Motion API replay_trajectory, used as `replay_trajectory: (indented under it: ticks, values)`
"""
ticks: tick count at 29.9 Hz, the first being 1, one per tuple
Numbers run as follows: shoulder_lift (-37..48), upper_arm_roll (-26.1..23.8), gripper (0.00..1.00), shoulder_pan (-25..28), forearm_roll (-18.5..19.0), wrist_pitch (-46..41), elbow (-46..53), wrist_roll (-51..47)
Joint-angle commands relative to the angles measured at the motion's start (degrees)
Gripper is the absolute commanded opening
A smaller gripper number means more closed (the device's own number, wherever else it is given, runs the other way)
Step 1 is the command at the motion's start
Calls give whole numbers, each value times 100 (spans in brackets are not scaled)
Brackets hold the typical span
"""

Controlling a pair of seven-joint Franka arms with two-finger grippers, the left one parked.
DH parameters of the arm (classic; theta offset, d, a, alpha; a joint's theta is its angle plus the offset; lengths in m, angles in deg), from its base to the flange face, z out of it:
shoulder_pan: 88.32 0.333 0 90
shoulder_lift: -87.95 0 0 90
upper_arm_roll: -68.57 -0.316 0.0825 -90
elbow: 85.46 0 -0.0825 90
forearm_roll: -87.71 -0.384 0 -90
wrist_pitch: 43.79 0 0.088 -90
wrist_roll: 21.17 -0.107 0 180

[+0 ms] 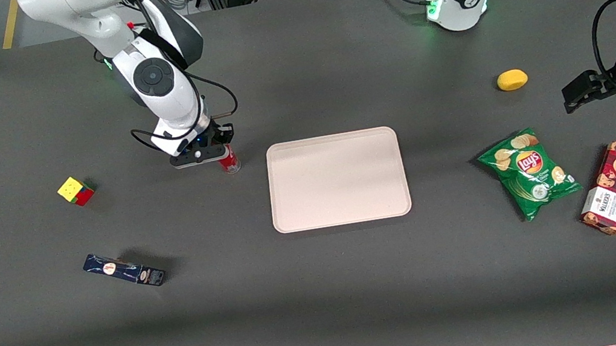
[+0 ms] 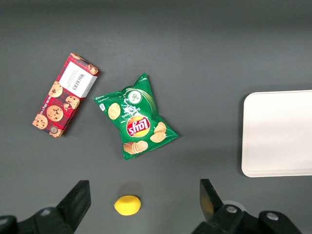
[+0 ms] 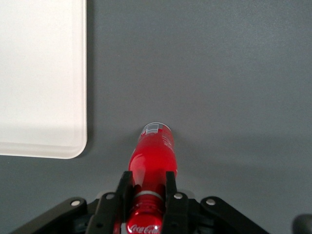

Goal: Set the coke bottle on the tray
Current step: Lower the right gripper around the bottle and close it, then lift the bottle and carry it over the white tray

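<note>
The coke bottle (image 1: 230, 161), small and red with a red cap, stands beside the tray's short edge toward the working arm's end of the table. My right gripper (image 1: 221, 152) comes down on it from above. In the right wrist view the gripper (image 3: 148, 178) is shut on the coke bottle (image 3: 153, 156), with both black fingers (image 3: 171, 183) pressed against the narrow neck just under the cap. The tray (image 1: 337, 179) is large, pale pink-beige and lies flat with nothing on it. Its rounded corner (image 3: 73, 146) sits close to the bottle's base.
A colour cube (image 1: 76, 190) and a dark blue oblong box (image 1: 123, 270) lie toward the working arm's end. Toward the parked arm's end are a yellow lemon (image 1: 512, 79), a green chips bag (image 1: 529, 173) and a red cookie box (image 1: 615, 187).
</note>
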Motion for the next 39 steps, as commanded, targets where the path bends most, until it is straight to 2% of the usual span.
replay_trajectory:
  ticks: [1, 7, 12, 23, 30, 39]
  values:
    - [80, -28, 0, -44, 23, -492, 308, 4]
    - [212, -10, 0, -53, -29, -1476, 967, 40]
    - [362, -10, 0, -53, -310, -2091, 1503, 118]
    - [388, 42, 0, -53, -565, -3858, 3208, 382]
    - [371, 42, 0, -45, -776, -4079, 3604, 356]
    - [-209, -98, 0, 289, -856, -4044, 4351, -513]
